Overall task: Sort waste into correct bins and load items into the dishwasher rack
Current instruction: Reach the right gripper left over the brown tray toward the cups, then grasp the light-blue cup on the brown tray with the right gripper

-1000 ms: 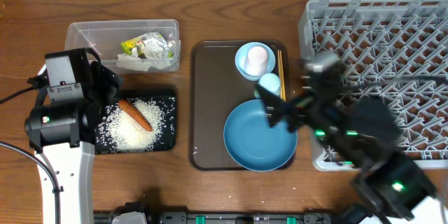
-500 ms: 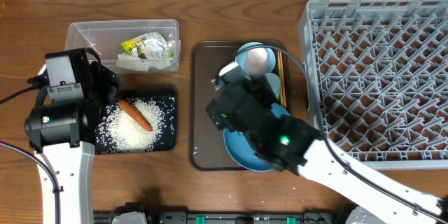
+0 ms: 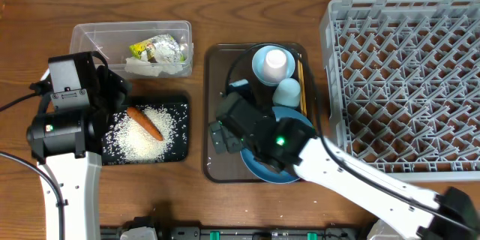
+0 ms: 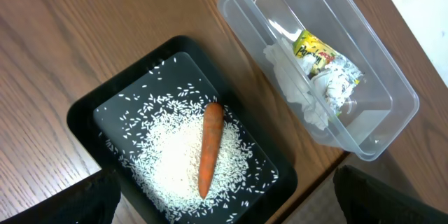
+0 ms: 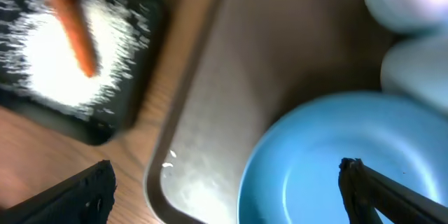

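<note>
Loose white rice point(image 3: 166, 139) and an orange carrot point(image 3: 145, 123) lie in the black tray point(image 3: 182, 108). The clear tub point(image 3: 97, 37) holds the yellow-green wrapper point(image 3: 155, 48) and the white tissue point(image 3: 144, 66). My left gripper point(image 4: 224, 176) hangs open above the carrot point(image 4: 208, 147). My right gripper point(image 5: 225, 171) is open and empty, low over the left rim of the large blue bowl point(image 5: 336, 168). Behind that bowl stand a small light-blue bowl point(image 3: 259, 69) holding a white cup point(image 3: 276, 61), a pale-blue cup point(image 3: 288, 90) and chopsticks point(image 3: 301, 82). The grey rack point(image 3: 405, 82) is at the right.
The bowls, cups and chopsticks sit on a brown serving tray point(image 3: 225, 75) in the middle of the wooden table. My right arm point(image 3: 330, 169) reaches in from the lower right and covers most of the large bowl from overhead. The left arm point(image 3: 64, 120) stands beside the black tray.
My right arm has swung left from beside the rack, across the large bowl, to the brown tray's left side. The left arm and all objects have stayed put.
</note>
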`<action>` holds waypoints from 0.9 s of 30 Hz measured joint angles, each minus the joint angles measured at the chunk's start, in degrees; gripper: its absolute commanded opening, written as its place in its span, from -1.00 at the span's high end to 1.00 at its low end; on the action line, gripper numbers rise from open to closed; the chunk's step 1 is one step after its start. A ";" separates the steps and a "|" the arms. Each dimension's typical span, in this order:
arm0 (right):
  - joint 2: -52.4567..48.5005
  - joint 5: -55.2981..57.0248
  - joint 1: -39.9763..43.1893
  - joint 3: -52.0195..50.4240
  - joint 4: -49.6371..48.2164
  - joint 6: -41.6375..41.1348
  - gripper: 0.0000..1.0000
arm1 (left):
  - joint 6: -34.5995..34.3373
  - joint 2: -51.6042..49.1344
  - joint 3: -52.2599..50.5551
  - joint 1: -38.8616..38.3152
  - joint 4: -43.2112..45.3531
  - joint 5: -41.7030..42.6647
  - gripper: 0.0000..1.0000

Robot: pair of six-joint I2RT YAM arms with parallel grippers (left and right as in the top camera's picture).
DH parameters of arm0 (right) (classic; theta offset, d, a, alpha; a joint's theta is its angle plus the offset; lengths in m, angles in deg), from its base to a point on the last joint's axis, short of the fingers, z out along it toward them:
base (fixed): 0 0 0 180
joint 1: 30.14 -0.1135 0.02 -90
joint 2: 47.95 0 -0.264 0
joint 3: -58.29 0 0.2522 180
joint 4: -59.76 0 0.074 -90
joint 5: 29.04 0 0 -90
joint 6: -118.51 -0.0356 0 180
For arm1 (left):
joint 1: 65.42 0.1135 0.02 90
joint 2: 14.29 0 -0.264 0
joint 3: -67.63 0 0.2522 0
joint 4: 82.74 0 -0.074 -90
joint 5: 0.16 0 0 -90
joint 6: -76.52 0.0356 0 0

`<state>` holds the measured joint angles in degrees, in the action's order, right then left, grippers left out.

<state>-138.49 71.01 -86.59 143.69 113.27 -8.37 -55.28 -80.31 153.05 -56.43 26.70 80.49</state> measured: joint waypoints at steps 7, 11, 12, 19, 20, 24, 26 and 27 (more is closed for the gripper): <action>-8.09 0.81 -0.87 0.00 1.53 -6.47 -0.98 | 0.00 0.00 0.00 0.00 0.00 0.00 -0.99; -8.92 1.77 -1.03 0.00 1.51 -7.50 -0.98 | 0.00 0.00 0.00 0.00 0.00 0.00 -0.98; -8.87 2.12 -1.03 0.02 1.38 -7.45 -0.98 | 0.00 0.00 0.00 0.00 0.00 0.00 -0.99; -8.02 6.80 -0.28 0.81 2.82 -4.66 -0.98 | 0.00 0.00 0.00 0.00 0.00 0.00 -0.99; -7.52 7.65 0.24 0.92 3.13 -4.20 -0.98 | 0.02 0.00 0.00 0.00 0.00 0.00 -0.99; -4.09 10.49 4.66 1.62 3.30 -0.96 -0.98 | 0.00 0.00 0.00 0.00 0.00 0.00 -0.99; -2.32 11.39 7.02 1.92 3.30 0.61 -0.98 | 0.02 0.00 0.00 0.00 0.02 0.00 -0.99; -1.66 11.65 8.26 2.05 3.30 1.38 -0.99 | 0.00 0.00 0.00 0.00 0.00 0.00 -0.99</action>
<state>-140.15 82.66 -78.33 145.75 116.57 -7.00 -55.28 -80.31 153.05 -56.43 26.70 80.49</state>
